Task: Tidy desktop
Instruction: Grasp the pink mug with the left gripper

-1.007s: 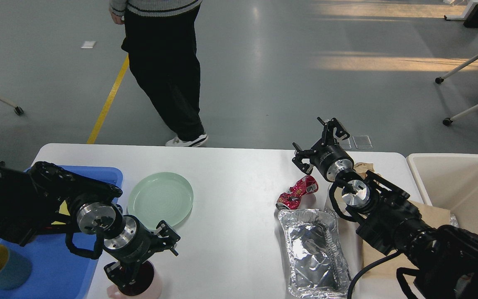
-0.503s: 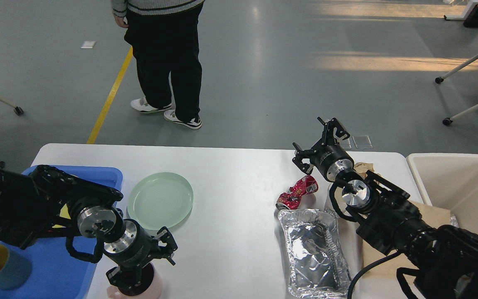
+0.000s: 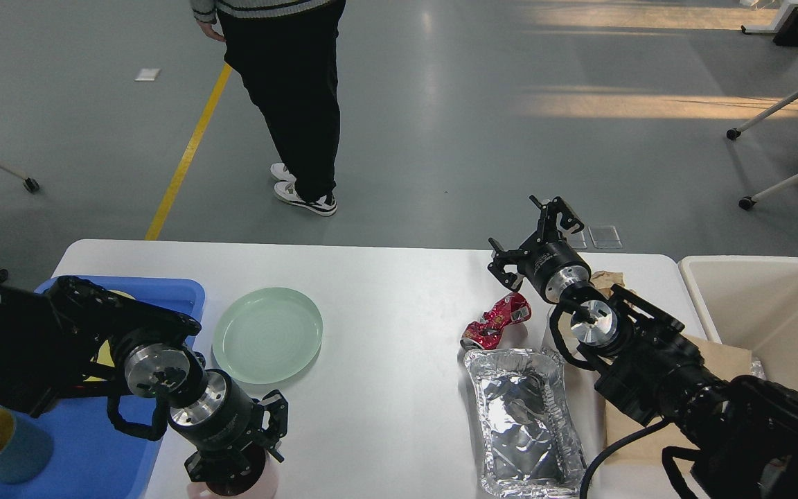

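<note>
Black left claw (image 3: 243,443) angled down over pink cup (image 3: 260,478), fingers closing

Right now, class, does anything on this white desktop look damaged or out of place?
Yes. The red can on the desktop is crushed and lies on its side, just beyond the crumpled foil tray. Both look like rubbish, unlike the intact green plate.

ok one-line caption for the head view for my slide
Left gripper closing around a pink cup at the desktop's near edge, open right gripper raised beyond a crushed red can.
</note>
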Controlling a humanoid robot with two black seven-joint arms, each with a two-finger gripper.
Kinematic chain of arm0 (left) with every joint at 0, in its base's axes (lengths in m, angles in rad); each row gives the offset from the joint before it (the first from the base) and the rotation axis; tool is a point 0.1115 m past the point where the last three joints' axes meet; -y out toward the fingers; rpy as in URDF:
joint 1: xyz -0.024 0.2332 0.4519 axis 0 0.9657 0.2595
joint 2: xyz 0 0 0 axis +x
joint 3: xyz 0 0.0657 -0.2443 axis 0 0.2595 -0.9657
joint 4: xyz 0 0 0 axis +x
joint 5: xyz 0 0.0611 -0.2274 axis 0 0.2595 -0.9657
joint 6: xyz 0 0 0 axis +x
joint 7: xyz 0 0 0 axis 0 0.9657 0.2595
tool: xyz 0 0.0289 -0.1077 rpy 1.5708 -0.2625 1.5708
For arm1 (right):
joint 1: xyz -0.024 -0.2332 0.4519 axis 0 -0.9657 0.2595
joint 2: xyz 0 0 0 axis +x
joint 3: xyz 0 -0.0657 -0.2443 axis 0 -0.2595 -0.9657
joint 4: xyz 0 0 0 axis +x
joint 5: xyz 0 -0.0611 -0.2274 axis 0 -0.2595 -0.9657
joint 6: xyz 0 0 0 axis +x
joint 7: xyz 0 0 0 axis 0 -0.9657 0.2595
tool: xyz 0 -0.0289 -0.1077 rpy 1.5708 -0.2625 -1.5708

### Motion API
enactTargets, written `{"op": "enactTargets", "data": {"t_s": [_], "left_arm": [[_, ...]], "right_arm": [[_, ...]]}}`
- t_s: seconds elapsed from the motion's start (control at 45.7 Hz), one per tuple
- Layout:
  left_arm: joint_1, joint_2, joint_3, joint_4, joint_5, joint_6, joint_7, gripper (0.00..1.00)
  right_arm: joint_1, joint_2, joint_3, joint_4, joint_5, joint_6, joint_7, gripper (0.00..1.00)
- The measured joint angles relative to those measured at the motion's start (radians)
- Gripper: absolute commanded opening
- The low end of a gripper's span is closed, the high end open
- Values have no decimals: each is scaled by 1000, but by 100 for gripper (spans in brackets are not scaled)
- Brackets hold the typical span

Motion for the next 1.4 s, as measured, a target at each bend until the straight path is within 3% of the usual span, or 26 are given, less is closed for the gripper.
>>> {"op": "enactTargets", "data": {"t_s": [0.285,0.438,0.701,1.029,1.401], "left_arm": [[-13,59,6,0,0,-118,2,9],[-20,94,4,2,0,-182,3,8],[-26,103,6,3,0,-194,2,5],[-26,101,8,6,1,-194,3,9],[-18,90,8,24,3,-178,3,22]], "right_arm": [[0,0,0,0,0,0,0,100],[0,0,0,0,0,0,0,100],[0,0,0,0,0,0,0,100],[0,0,0,0,0,0,0,100],[0,0,0,0,0,0,0,100]]}}
